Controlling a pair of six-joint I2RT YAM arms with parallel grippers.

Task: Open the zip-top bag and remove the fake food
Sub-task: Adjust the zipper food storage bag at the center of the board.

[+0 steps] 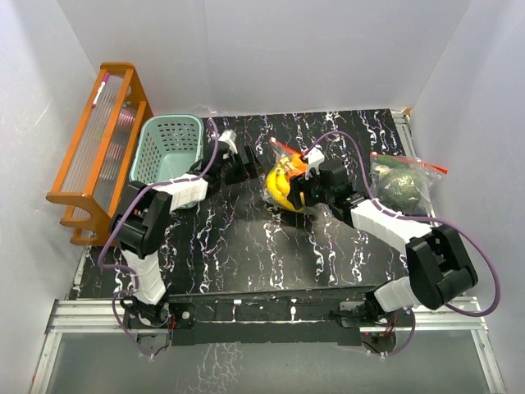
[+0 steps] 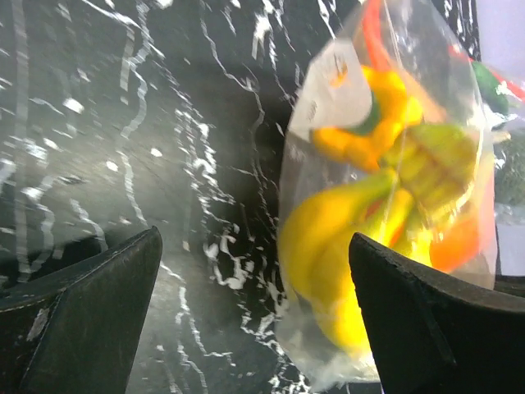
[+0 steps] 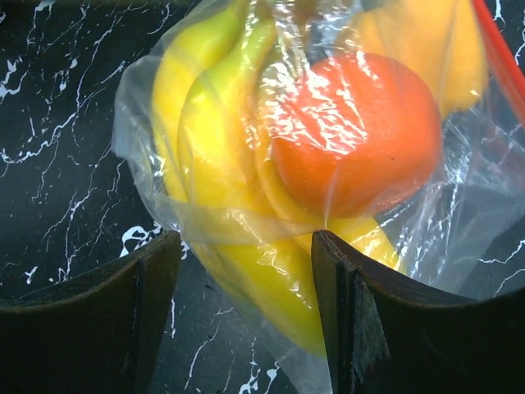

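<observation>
- Overhead view: the bag [image 1: 287,164] of fake food [image 1: 280,187] is at mid-table [image 1: 246,246], with the left pincer [image 1: 246,170] just beside it on one side and the right pincer [image 1: 302,189] at the other. One arm on each flank suits a hold-and-pull opening. The red zip strip [image 1: 285,148] faces the far side and appears closed. A second bag [image 1: 402,182] lies well apart to the right, and a basket [image 1: 168,148] stands to the left.
- Left wrist view: the left pincer [image 2: 254,246] stands wide with nothing between its fingers [image 2: 90,304]. The bag [image 2: 328,82] lies ahead, nearer the right-hand finger. A banana bunch [image 2: 336,238], a pepper [image 2: 369,123] and a greenish piece [image 2: 435,160] all sit behind the film.
- Right wrist view: the right pincer [image 3: 246,242] is partly open, and the bag's lower end, banana bunch included, sits in the gap. Whether the pads press the film cannot be told. The orange [image 3: 357,135] remains enclosed, so removal has not begun.
</observation>
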